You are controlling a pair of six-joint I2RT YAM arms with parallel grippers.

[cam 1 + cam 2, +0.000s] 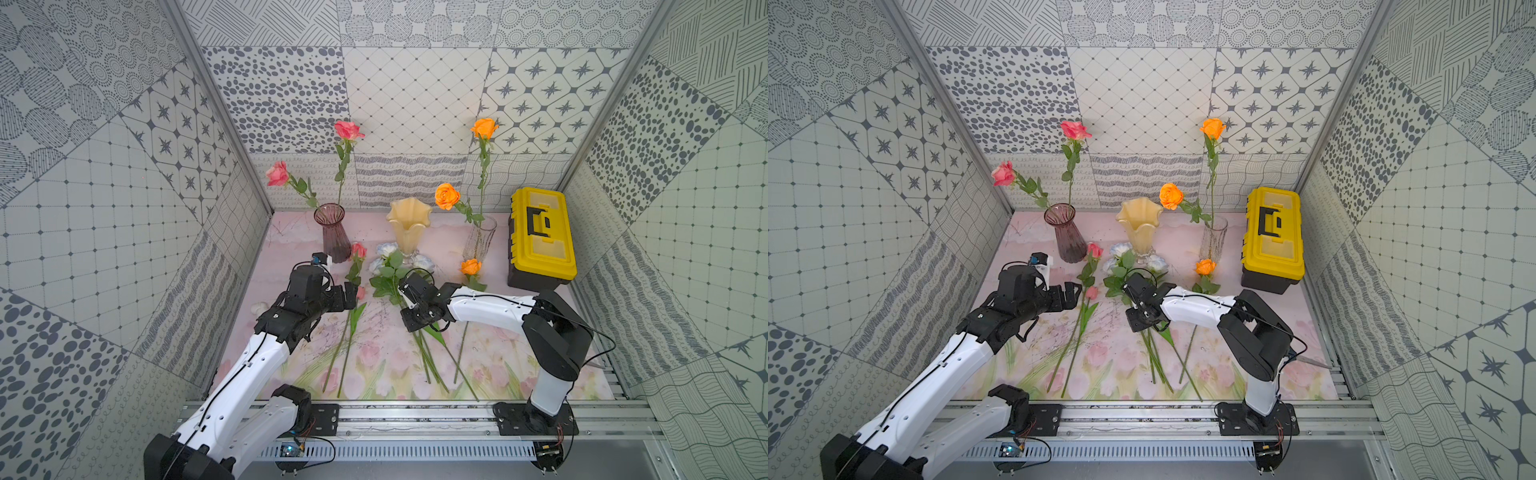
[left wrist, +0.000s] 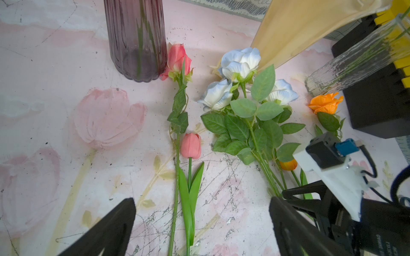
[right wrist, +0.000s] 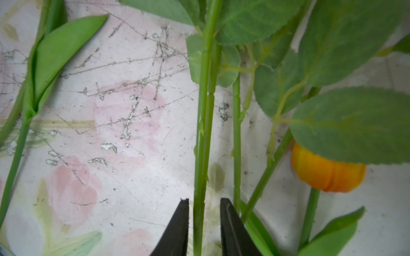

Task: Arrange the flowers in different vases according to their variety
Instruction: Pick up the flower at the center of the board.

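right gripper (image 3: 204,200) straddles white rose stems (image 3: 203,110), jaws not yet clamped; left gripper (image 2: 202,200) gaping wide. Next, probably: clamp, lift into cream vase (image 1: 405,232).

Legible markings: none.

One marking is present. Small white lettering, in what looks like two lines, is printed on the black motor housing (image 2: 377,242) of the right arm, as seen in the left wrist view. The characters are rotated and too blurred to read. No other text, number or brand sign can be read in any view.
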